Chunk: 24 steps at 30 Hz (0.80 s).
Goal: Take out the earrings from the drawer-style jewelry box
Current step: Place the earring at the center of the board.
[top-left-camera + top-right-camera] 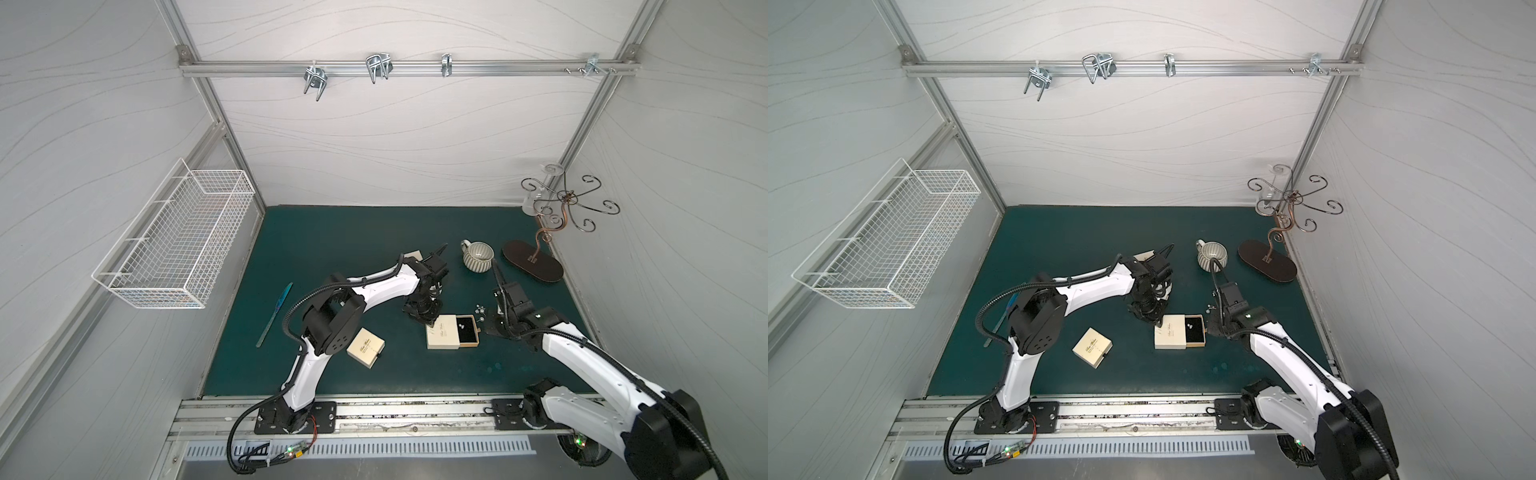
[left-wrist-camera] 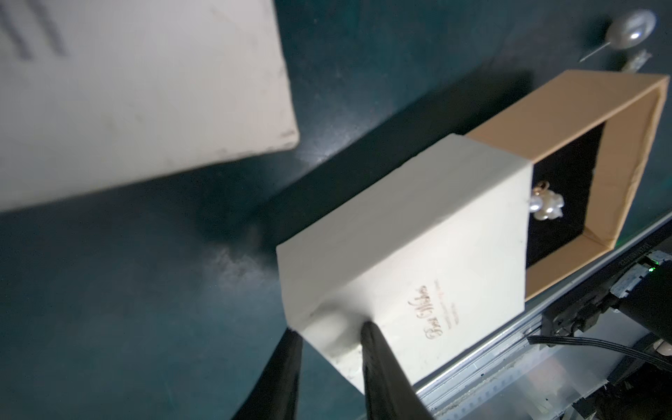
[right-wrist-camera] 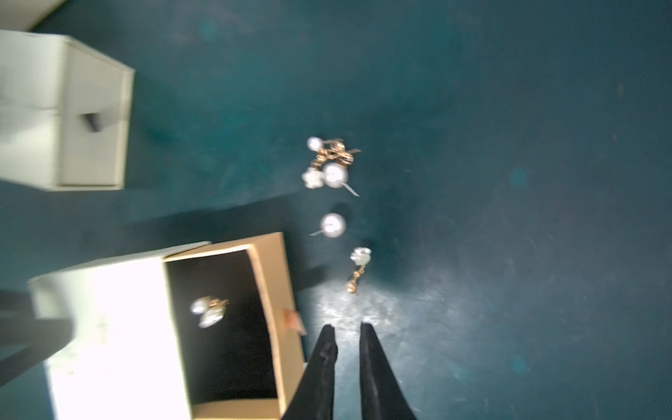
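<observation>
The drawer-style jewelry box (image 1: 441,332) (image 1: 1169,332) lies mid-mat, its tan drawer (image 2: 545,109) (image 3: 280,291) pulled out of the cream sleeve (image 2: 418,236). A pearl earrings cluster (image 3: 207,311) (image 2: 547,205) rests on the drawer's black lining. Several more earrings (image 3: 329,163) (image 1: 481,309) lie on the mat just past the drawer, among them a pearl stud (image 3: 332,225). My left gripper (image 2: 331,327) (image 1: 424,318) is shut on the sleeve's corner. My right gripper (image 3: 347,327) (image 1: 490,328) hovers beside the drawer's pull tab (image 3: 294,320), narrowly open, with nothing between its fingers.
A closed cream box (image 1: 365,347) lies front left and another (image 1: 413,254) sits behind the left arm. A striped cup (image 1: 478,255) and a jewelry stand (image 1: 532,262) stand back right. A blue-green blade (image 1: 274,313) lies at the left. A wire basket (image 1: 178,241) hangs on the left wall.
</observation>
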Motion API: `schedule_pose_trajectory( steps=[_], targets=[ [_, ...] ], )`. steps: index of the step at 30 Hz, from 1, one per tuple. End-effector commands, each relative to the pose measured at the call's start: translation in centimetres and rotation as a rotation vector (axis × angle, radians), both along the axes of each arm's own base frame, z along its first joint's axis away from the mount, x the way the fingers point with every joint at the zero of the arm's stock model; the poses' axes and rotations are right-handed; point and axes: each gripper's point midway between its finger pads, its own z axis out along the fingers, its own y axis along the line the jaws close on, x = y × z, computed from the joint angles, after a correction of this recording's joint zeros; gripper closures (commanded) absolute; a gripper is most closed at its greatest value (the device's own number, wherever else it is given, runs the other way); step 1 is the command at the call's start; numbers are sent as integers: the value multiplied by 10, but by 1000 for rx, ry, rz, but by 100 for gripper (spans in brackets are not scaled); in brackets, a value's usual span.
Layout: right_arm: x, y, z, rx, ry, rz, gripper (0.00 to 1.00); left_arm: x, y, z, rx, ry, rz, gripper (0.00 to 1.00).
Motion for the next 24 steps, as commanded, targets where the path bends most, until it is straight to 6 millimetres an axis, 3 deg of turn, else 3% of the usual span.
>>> schedule_pose_trajectory(
  steps=[1, 8, 13, 18, 24],
  targets=[
    [2, 2, 12, 25, -62, 0, 87, 18, 32, -49, 189, -61, 17, 70],
    [9, -13, 39, 85, -212, -88, 86, 18, 32, -50, 191, -60, 16, 69],
    [17, -41, 49, 99, -269, -229, 85, 17, 32, -50, 191, -58, 15, 70],
    [16, -77, 42, 77, -262, -391, 84, 17, 31, -49, 184, -59, 16, 70],
    [17, -87, 21, 122, -180, -492, 84, 16, 26, -45, 154, -62, 7, 69]
  ],
)
